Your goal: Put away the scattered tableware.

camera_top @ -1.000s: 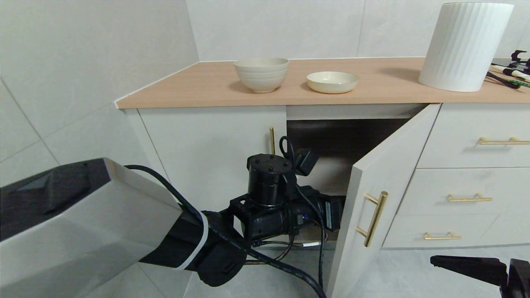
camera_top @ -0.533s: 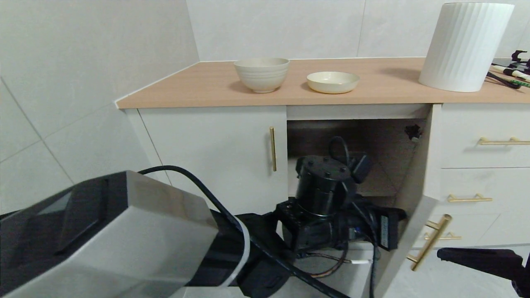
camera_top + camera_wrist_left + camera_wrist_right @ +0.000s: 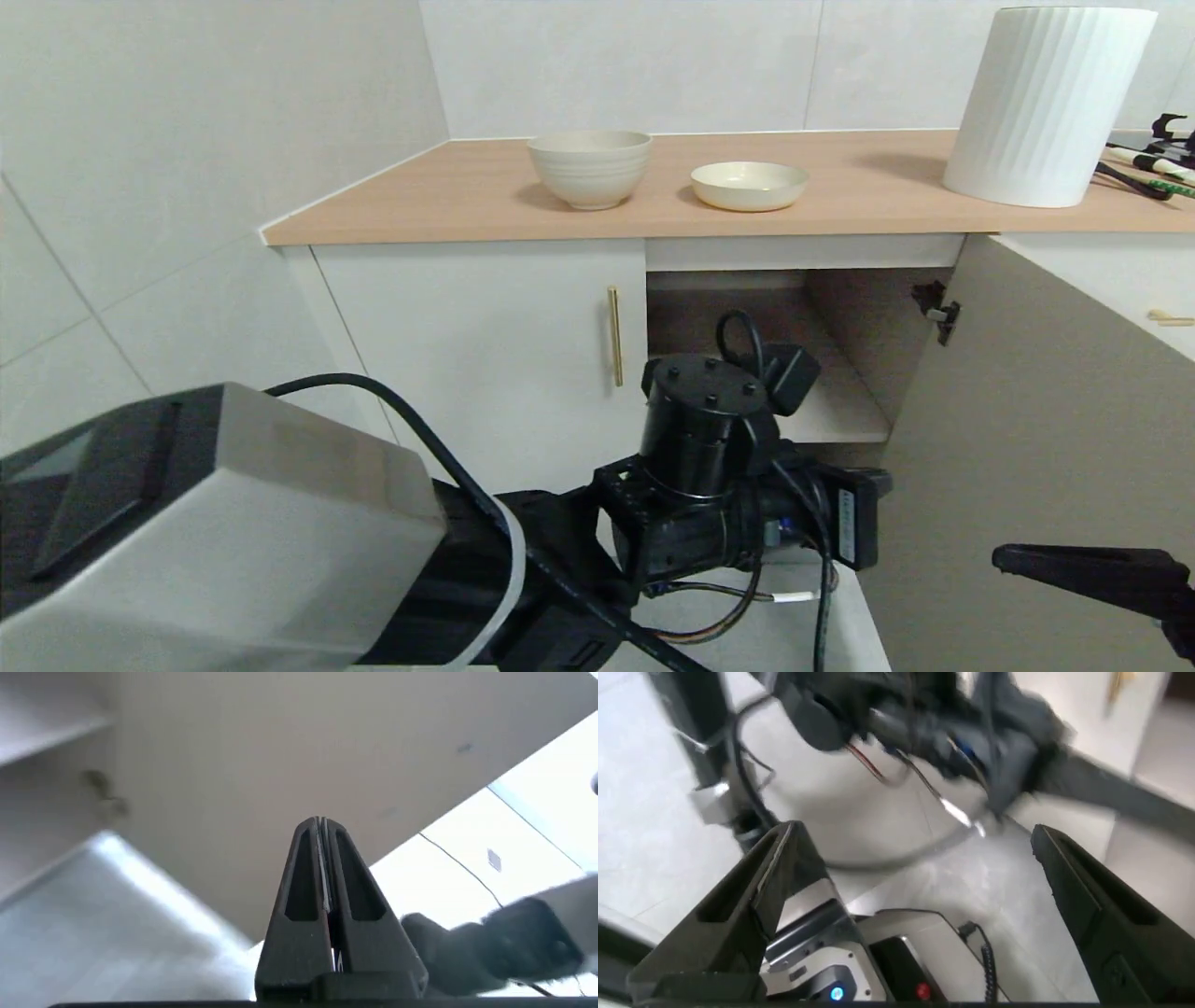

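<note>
A ribbed cream bowl (image 3: 590, 166) and a shallow cream dish (image 3: 750, 184) stand on the wooden countertop (image 3: 448, 201). Below them the right-hand cabinet door (image 3: 1027, 448) is swung wide, showing a pale shelf (image 3: 836, 411) inside. My left arm's wrist (image 3: 719, 485) hangs low in front of the cabinet opening, against the inner face of the door. In the left wrist view my left gripper (image 3: 320, 826) is shut, its fingers pressed together with nothing between them. My right gripper (image 3: 924, 849) is open and held low near the floor; one finger (image 3: 1083, 567) shows at the lower right of the head view.
A tall ribbed white container (image 3: 1050, 103) stands at the right of the countertop, with several utensils (image 3: 1153, 163) beside it. The left cabinet door (image 3: 485, 364) is closed, with a brass handle (image 3: 614, 336). A tiled wall runs along the left.
The right cabinet door has swung from part-way to wide open. My left arm pushed right with it, then drew slightly back.
</note>
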